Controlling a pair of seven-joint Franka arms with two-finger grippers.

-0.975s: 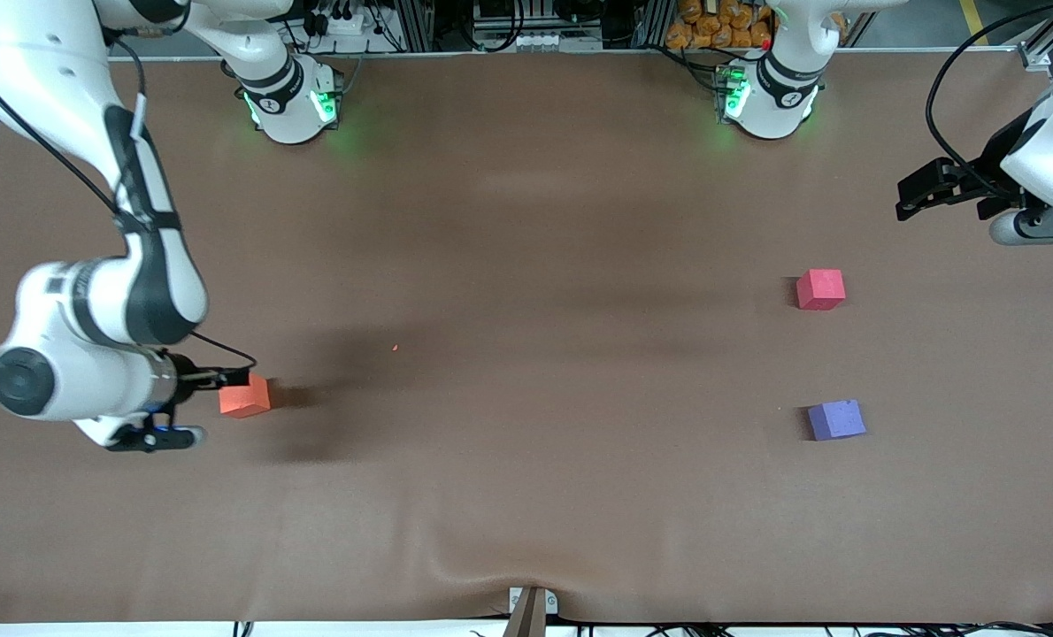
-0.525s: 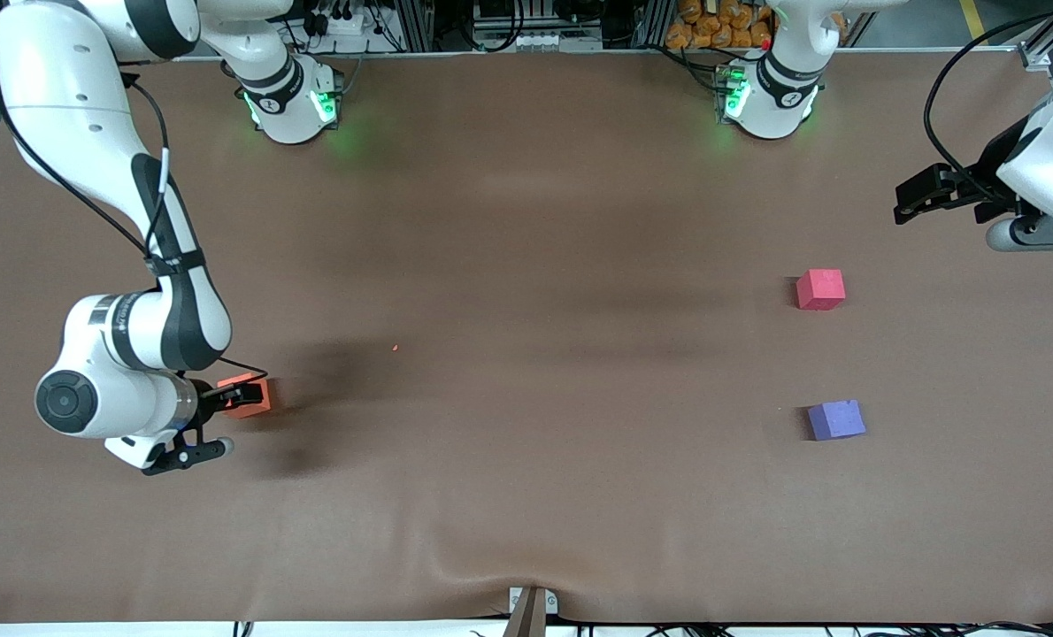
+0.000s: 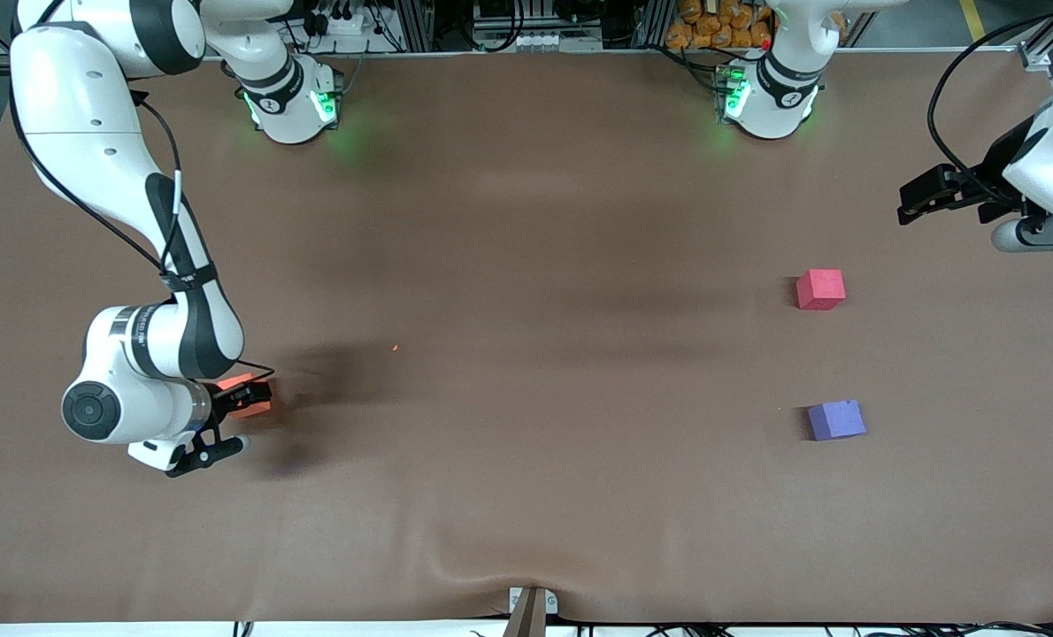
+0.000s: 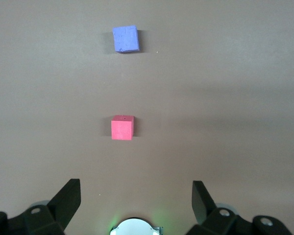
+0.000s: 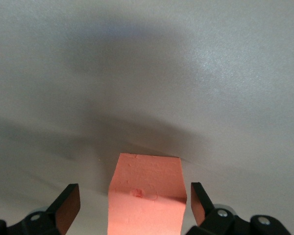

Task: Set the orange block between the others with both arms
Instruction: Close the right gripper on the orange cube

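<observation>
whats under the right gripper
The orange block sits on the table between the open fingers of the right gripper, not yet clamped. The block's lower part is cut off from the wrist view.

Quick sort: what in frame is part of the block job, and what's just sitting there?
Part of the job:
- orange block, between the open fingers of the right gripper, not clamped
- pinkish-red cube
- purple-blue cube, nearer the front camera than the pinkish-red one
- left gripper, open, waiting above the table at the left arm's end

Just there:
- brown table cover
- tiny red speck
</observation>
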